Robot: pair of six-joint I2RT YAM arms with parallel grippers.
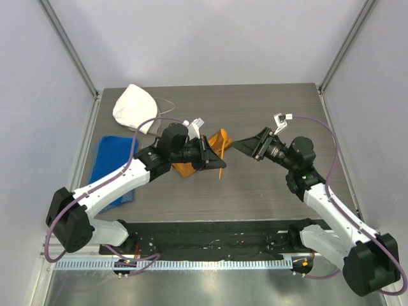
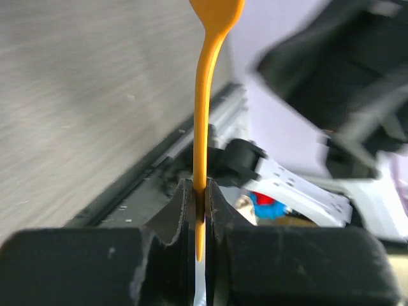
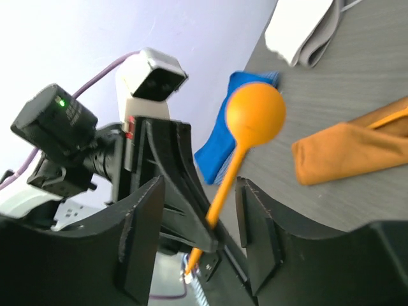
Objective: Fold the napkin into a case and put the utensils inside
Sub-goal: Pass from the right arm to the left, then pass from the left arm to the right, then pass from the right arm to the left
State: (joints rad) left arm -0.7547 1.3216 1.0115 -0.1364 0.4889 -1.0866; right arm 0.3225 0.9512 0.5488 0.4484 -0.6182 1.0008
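the left gripper [image 2: 199, 191] is clenched on the spoon [image 2: 203, 95], its two fingers pressed flat against the thin orange handle close to the handle's end. a short stub of the handle pokes out behind the fingertips, and the rest runs on past them towards the round bowl.

the right gripper [image 3: 199, 191] faces the left one above the middle of the table [image 3: 357, 76]. its fingers [image 3: 143, 229] stand released, their tips short of the spoon. the handle is out in front of the gap between them without touching either pad, and the bowl is held up beyond the fingertips. only the left gripper has the spoon, and it hangs clear of the table.

the napkin [image 3: 344, 150] lies on the table under and just beyond the left gripper, folded into a narrow, layered rust-orange strip. a thin orange rod [image 3: 389, 118] lies along the strip's upper fold; whether it is the fork i cannot tell.

a blue towel [image 1: 108, 166] lies flat to the left of the napkin, partly under the left arm. a white cloth cap [image 1: 135, 108] sits at the far left of the table, beyond the towel.
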